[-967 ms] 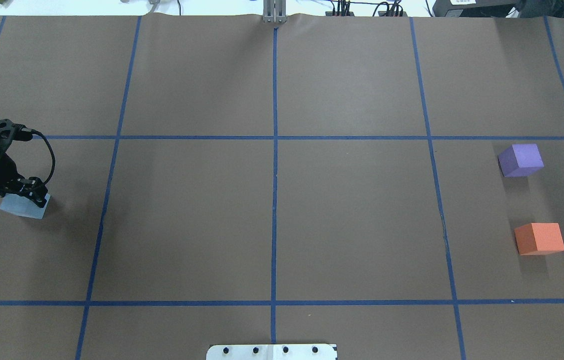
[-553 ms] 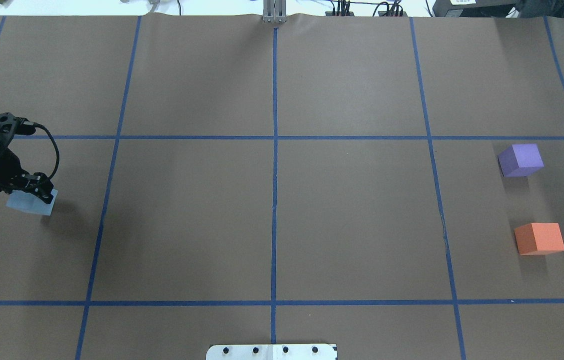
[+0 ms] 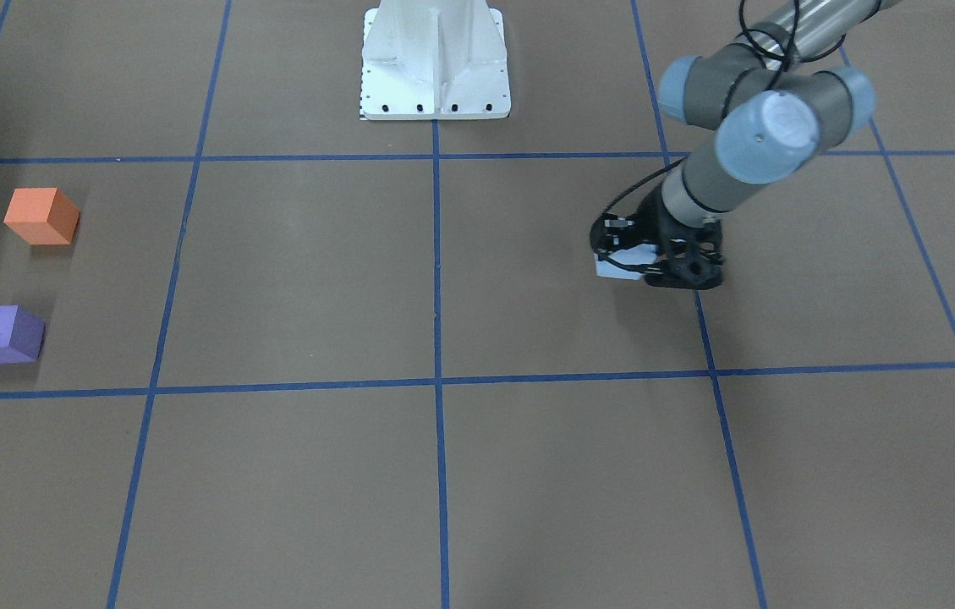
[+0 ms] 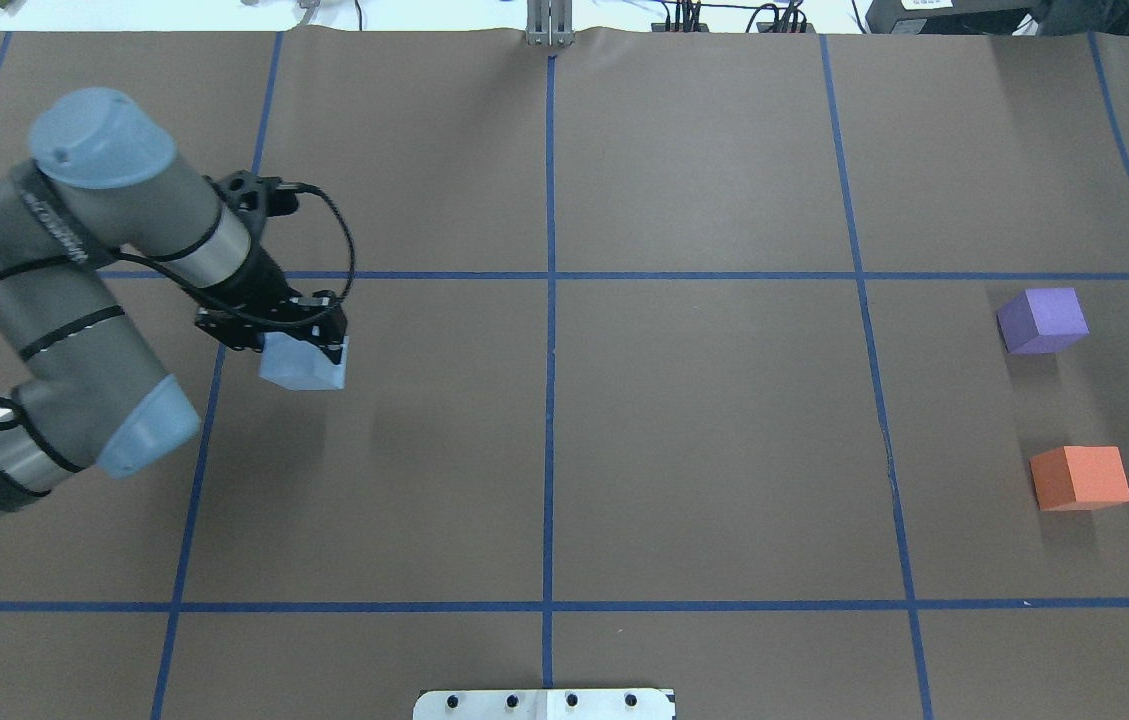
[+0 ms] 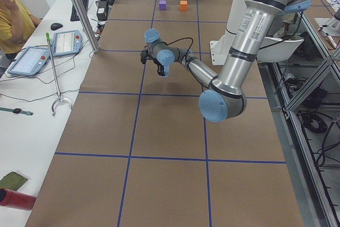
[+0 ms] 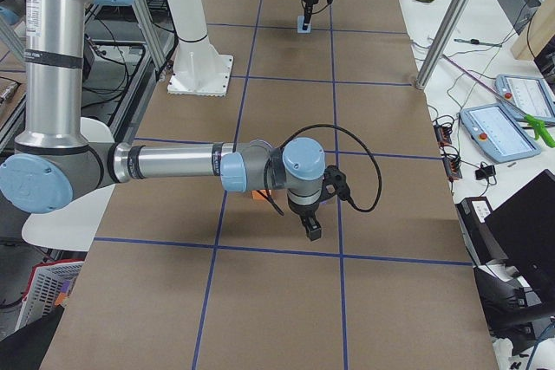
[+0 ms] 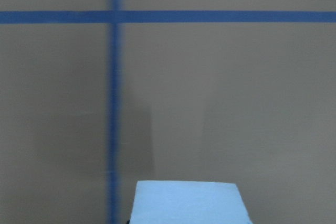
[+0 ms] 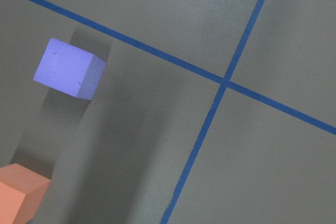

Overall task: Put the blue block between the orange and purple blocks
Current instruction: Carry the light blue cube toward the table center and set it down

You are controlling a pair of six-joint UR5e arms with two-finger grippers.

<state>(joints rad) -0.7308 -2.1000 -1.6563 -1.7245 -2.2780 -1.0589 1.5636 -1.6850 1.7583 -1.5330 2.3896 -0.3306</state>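
My left gripper is shut on the light blue block and holds it over the left part of the table. It also shows in the front view with the block. The block fills the bottom of the left wrist view. The purple block and the orange block sit apart at the far right, and both show in the right wrist view. My right gripper shows only in the exterior right view, and I cannot tell whether it is open or shut.
Brown paper with blue tape grid lines covers the table. The robot's white base plate stands at the robot's edge. Operator tablets lie on a side bench beyond the table.
My left arm has swung to the right with the blue block in its gripper, from the table's far left edge to just past the first vertical tape line. The purple and orange blocks have not moved.
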